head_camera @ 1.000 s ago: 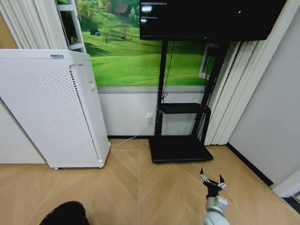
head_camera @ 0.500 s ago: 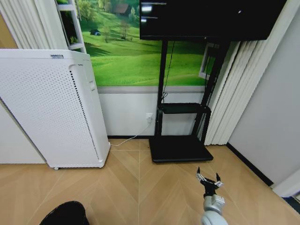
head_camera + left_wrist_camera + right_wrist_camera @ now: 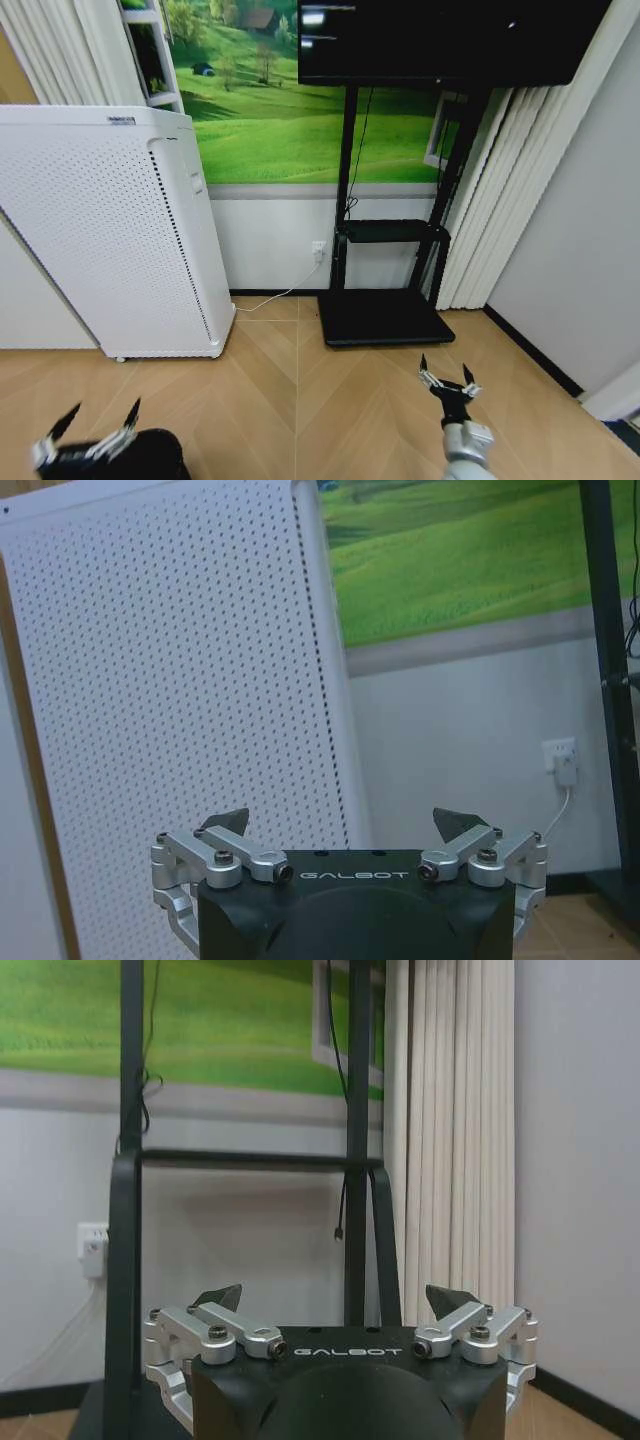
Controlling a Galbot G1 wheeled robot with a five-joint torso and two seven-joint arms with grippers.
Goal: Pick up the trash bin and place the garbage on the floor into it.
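Your left end effector (image 3: 95,432) sat at the lower left of the head view, raised just above the trash bin (image 3: 150,455), its two dark fingertips spread wide and holding nothing. In the left wrist view that same end effector (image 3: 346,825) faced the white perforated cabinet (image 3: 180,700), with the tips far apart and only cabinet and wall showing between them. The trash bin itself was a dark rounded shape at the very bottom edge of the head view, standing on the wood floor (image 3: 290,400) in front of the white perforated cabinet (image 3: 110,230) and partly hidden behind your left end effector; you could not tell from these views whether the tips touched its rim.

Your right end effector (image 3: 447,378) was up at the lower right of the head view, over the floor just in front of the flat base of the black TV stand (image 3: 385,315), also spread wide and empty. The right wrist view showed that end effector (image 3: 338,1298) pointed at the stand's uprights (image 3: 125,1160), with a wall socket (image 3: 92,1248) beside them and pale curtains (image 3: 450,1130) on the other side.

Behind it all, the green landscape mural (image 3: 290,110) ran along the wall, and the dark screen (image 3: 440,40) hung above the stand.
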